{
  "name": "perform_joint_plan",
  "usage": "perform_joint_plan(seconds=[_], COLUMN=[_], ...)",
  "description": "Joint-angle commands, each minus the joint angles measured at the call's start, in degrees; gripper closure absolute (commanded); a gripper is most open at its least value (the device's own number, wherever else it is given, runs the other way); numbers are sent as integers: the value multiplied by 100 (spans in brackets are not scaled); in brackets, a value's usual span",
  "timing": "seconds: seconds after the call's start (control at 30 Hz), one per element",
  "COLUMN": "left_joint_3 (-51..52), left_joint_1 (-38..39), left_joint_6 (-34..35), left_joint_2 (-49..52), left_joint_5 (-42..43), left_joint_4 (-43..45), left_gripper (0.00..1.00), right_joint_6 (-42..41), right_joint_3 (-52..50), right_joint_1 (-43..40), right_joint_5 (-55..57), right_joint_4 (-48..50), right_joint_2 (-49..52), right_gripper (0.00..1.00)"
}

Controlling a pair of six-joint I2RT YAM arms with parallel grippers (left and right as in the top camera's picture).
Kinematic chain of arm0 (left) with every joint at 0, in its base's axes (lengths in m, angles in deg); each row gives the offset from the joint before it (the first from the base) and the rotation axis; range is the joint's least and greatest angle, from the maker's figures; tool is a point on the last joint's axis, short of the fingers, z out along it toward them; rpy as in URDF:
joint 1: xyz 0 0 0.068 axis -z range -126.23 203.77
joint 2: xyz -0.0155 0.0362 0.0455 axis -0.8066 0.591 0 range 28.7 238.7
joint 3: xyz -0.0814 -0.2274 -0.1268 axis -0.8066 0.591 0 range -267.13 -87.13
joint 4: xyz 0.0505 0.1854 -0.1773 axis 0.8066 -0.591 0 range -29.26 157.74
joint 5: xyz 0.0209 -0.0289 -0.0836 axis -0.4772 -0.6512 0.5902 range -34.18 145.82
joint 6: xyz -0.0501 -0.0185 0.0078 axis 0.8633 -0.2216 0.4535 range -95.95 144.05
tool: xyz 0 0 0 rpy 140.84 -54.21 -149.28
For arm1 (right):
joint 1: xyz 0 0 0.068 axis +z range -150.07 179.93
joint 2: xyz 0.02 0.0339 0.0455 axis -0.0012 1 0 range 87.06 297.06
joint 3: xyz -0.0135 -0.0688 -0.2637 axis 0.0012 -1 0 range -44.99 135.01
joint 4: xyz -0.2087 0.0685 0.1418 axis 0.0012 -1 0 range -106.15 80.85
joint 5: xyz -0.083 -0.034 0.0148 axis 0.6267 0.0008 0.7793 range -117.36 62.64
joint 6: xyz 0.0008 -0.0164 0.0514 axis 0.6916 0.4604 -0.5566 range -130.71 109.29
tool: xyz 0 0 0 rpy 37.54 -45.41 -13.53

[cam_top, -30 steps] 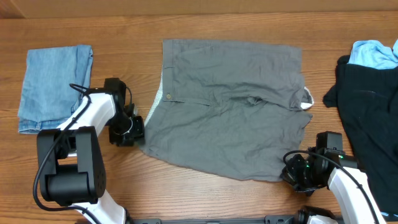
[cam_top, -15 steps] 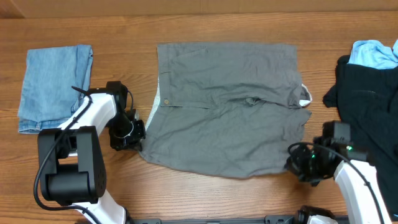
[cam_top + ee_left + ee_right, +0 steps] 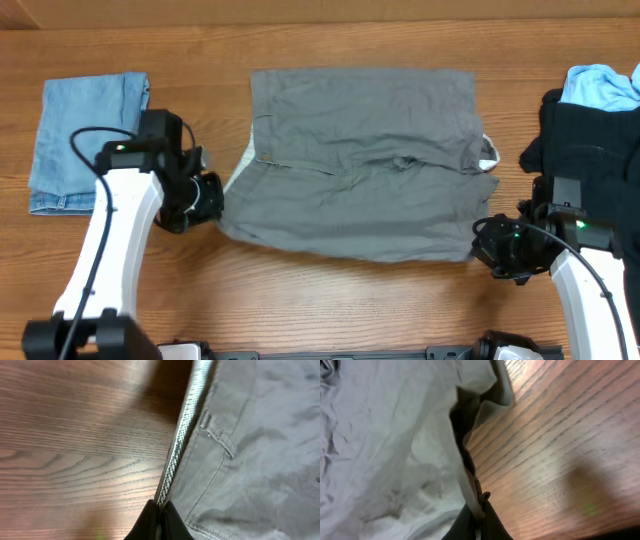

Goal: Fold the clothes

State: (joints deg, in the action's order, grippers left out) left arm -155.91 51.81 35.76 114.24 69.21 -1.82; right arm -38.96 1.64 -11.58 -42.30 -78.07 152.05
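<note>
The left fingers (image 3: 146, 525) are pinching shut on the grey shorts (image 3: 365, 160) at the waistband corner. Together with the right fingers (image 3: 461, 527), they are drawing the near edge toward the far side of the surface (image 3: 300, 300) — seemingly lifting it.

A brown wooden table (image 3: 330, 310) (grain running left to right) fills the overhead view, evenly lit.
</note>
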Motion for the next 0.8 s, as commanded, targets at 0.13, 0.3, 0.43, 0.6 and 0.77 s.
perform_joint_plan(seconds=[0.13,0.3,0.43,0.6,0.77], left_joint_3=[-273,-273,-275,-278,-278], left_joint_1=[15,15,15,15,15], left_joint_6=[79,293,295,538,702], left_joint_2=[-240,-286,-601,-1091,-1180], left_joint_5=[-24,-24,-22,129,116], left_joint_4=[-442,-1008,-1202,-1294,-1145], left_gripper=[96,96,96,96,96], right_joint_6=[177,284,350,544,817], right_joint_3=[1126,1519,1886,2448,2907], right_joint_1=[22,20,22,20,22], right_joint_5=[385,492,538,809,804], right_joint_4=[-636,-966,-1231,-1556,-1578], right_joint_2=[240,243,243,310,664], right_gripper=[96,96,96,96,96])
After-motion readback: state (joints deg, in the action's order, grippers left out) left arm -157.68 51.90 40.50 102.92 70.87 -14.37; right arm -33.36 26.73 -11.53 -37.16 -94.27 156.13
